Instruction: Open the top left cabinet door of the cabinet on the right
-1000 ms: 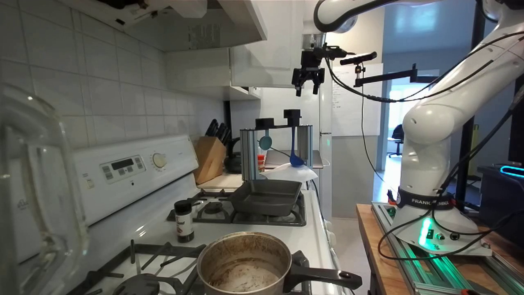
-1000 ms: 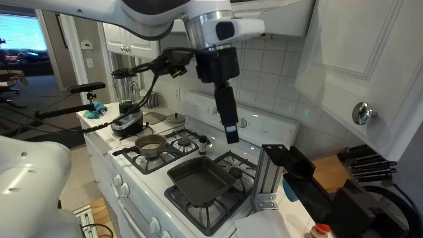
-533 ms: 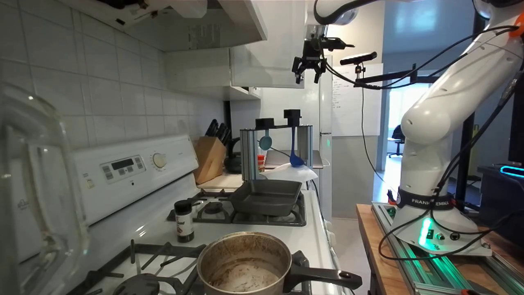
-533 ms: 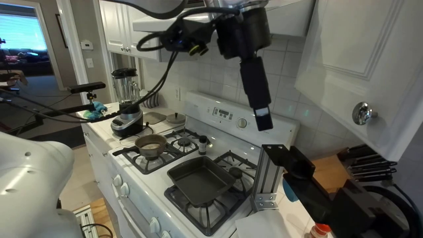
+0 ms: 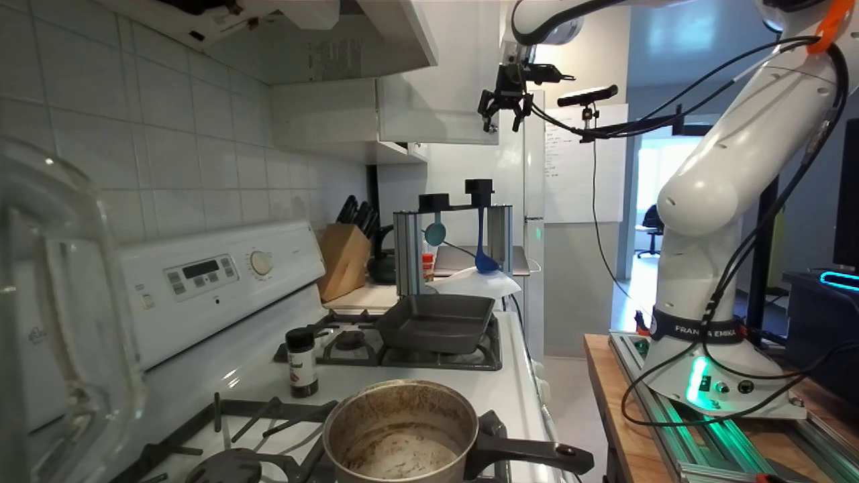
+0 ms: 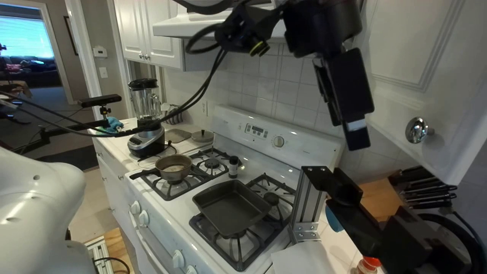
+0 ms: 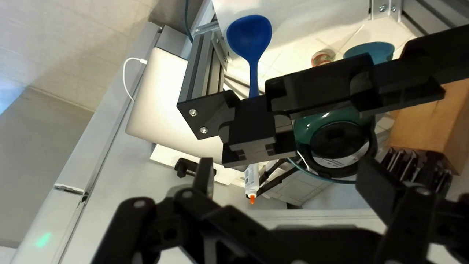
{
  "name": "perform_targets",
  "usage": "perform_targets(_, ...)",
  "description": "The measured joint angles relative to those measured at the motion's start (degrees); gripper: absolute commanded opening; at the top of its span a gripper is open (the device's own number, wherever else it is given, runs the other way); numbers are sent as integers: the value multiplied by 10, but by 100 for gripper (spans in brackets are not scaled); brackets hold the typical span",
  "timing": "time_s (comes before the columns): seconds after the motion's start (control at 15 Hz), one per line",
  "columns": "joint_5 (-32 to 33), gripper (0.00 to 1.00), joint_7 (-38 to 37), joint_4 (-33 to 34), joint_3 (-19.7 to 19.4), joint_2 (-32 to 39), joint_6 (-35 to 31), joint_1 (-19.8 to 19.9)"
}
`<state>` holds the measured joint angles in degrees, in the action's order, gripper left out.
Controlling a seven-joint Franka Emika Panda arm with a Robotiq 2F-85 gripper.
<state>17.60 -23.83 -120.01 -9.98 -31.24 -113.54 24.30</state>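
A white wall cabinet has a panelled door [image 6: 414, 87] with a round silver knob [image 6: 416, 130] at its lower corner. The door is shut; it also shows at top centre in an exterior view [image 5: 436, 100]. My gripper [image 6: 347, 135] is open and empty, with the knob showing between its fingers in that view. In an exterior view its fingertips [image 5: 502, 126] are level with the door's lower corner. In the wrist view the open fingers [image 7: 289, 181] have nothing between them; the knob does not show there. The tall plain white unit [image 5: 535, 174] stands behind; it shows in the wrist view [image 7: 121, 190].
A black utensil bracket [image 6: 354, 213] with a blue ladle [image 7: 251, 36] stands below the gripper. A knife block [image 5: 344, 258] is near the wall. The range hood [image 6: 213, 28] juts out beside the cabinet. A pan [image 6: 232, 207] and a pot [image 6: 174, 167] are on the stove.
My gripper has moved up and across towards the wall cabinet door and its knob, tilting a little. It stays open. The cabinet door has not moved.
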Motion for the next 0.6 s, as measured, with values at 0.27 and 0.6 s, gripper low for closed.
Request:
perform_targets(0.27, 0, 100, 3, 8, -1, 7, 0, 2)
perform_targets(0.6, 0, 100, 2, 8, -2, 8, 0, 2)
